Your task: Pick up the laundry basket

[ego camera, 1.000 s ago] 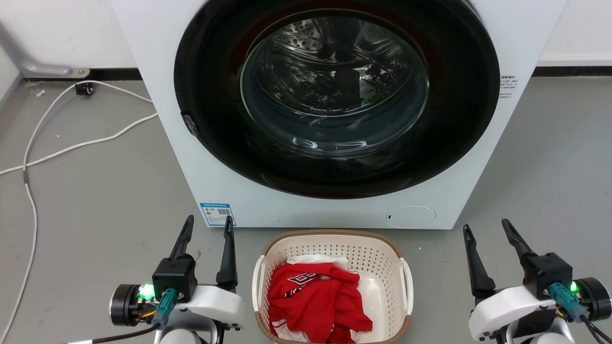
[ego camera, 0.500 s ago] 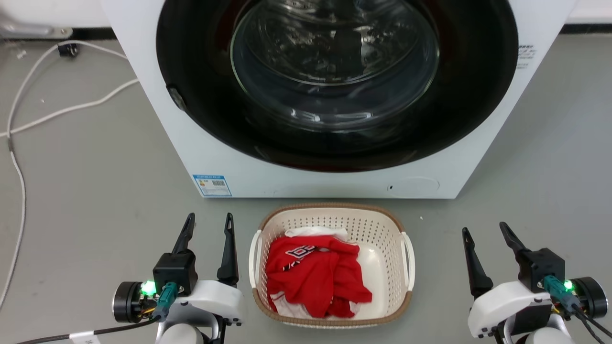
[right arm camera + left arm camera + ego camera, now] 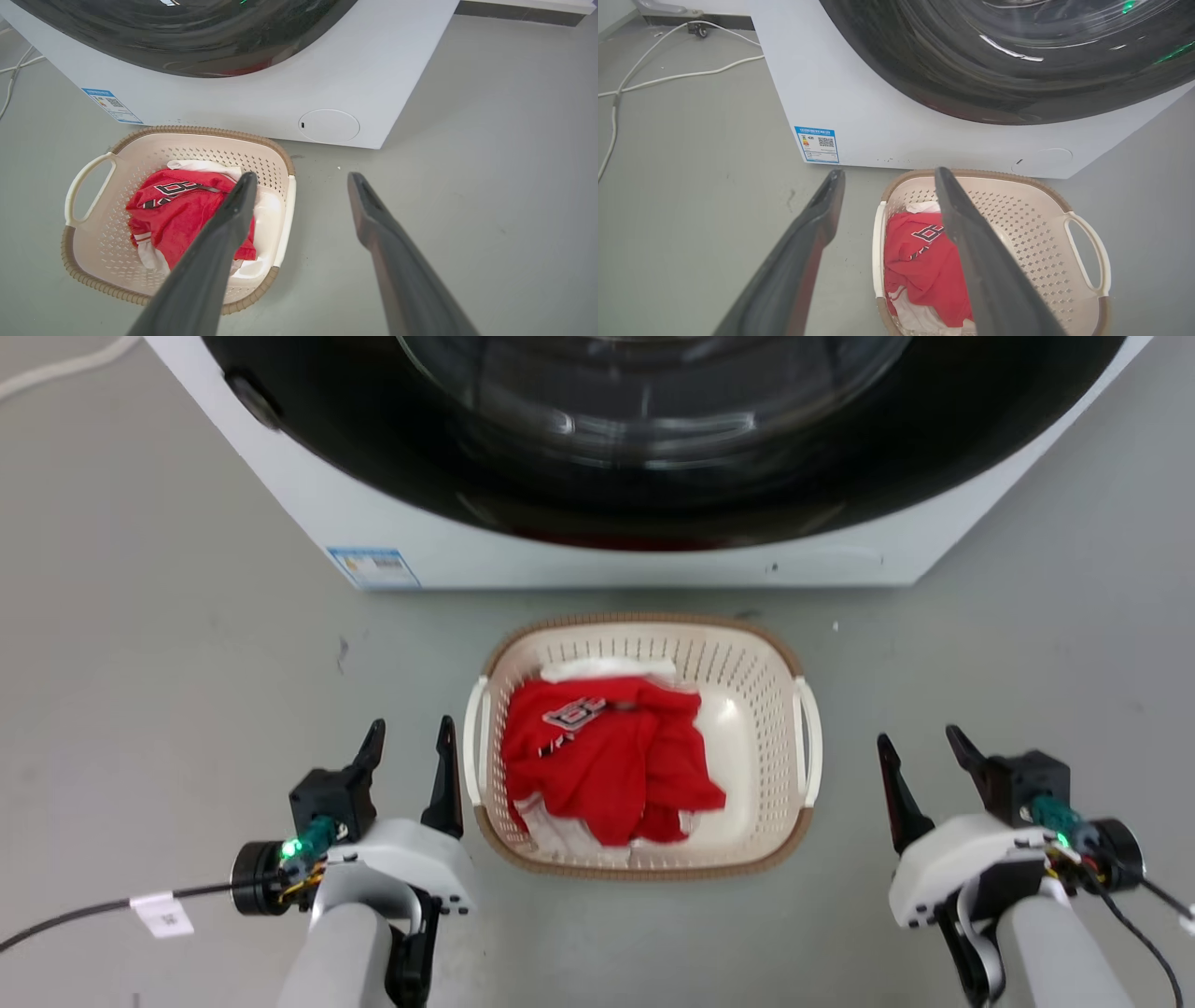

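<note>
Two robot arms hang low over the grey floor [image 3: 168,663], one on either side of the laundry basket [image 3: 728,658]. At near left, the left gripper [image 3: 412,723] sits just beside the basket's left handle [image 3: 471,737], its two dark fingers spread wide with nothing between them. At near right, the right gripper [image 3: 917,735] stands a little farther off from the right handle [image 3: 810,737], likewise wide open and empty. The basket, cream-white with perforated walls and a brown woven-look rim, rests upright on the floor between them. A crumpled red garment [image 3: 607,756] with black-and-white lettering fills its left half, with white cloth [image 3: 607,667] showing at the far edge and beneath the red. The right part of the basket's bottom lies bare. A narrow strip of floor separates the basket from the white front-loading washing machine [image 3: 579,560] just beyond it, whose broad dark round door looms over the scene. A blue-edged label [image 3: 373,567] marks the machine's lower left corner, and the right wrist view shows a round cover [image 3: 329,126] at its lower right. Farther off to the left, the left wrist view shows a white cable [image 3: 668,77] trailing across the floor.
</note>
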### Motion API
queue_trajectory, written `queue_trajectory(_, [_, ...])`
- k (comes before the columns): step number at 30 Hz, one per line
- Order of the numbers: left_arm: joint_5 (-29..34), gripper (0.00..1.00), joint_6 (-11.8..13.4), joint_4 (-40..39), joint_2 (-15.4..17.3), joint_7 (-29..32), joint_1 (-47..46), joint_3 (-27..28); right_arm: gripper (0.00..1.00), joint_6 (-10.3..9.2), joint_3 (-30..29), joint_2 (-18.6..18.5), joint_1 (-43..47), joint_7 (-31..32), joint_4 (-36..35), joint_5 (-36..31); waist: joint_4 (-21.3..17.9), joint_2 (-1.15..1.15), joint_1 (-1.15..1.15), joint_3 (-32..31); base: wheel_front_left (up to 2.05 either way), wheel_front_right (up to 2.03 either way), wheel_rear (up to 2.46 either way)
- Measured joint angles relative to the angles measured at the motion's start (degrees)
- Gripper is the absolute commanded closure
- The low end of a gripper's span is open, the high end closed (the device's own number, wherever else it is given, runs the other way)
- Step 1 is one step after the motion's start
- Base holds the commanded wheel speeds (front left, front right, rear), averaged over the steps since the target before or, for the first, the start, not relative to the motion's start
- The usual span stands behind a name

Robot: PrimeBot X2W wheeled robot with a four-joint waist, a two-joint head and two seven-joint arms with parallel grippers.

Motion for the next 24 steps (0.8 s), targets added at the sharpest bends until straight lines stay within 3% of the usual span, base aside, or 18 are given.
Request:
queue_trajectory(14, [-2.29, 0.00, -5.27, 22.63, 1.55, 0.34, -16.80, 1.91, 0.00, 0.00, 4.22, 0.00, -16.11, 0.16, 17.80, 4.07, -1.18, 0.00, 0.00, 13.68, 0.00, 0.00, 0.00])
queue_trajectory(24, [-4.25, 0.00, -7.55, 35.02, 3.72, 3.86, -27.25, 1.11, 0.00, 0.00, 10.50, 0.01, -27.08, -0.04, 29.48, 8.43, -2.36, 0.00, 0.00, 19.09, 0.00, 0.00, 0.00])
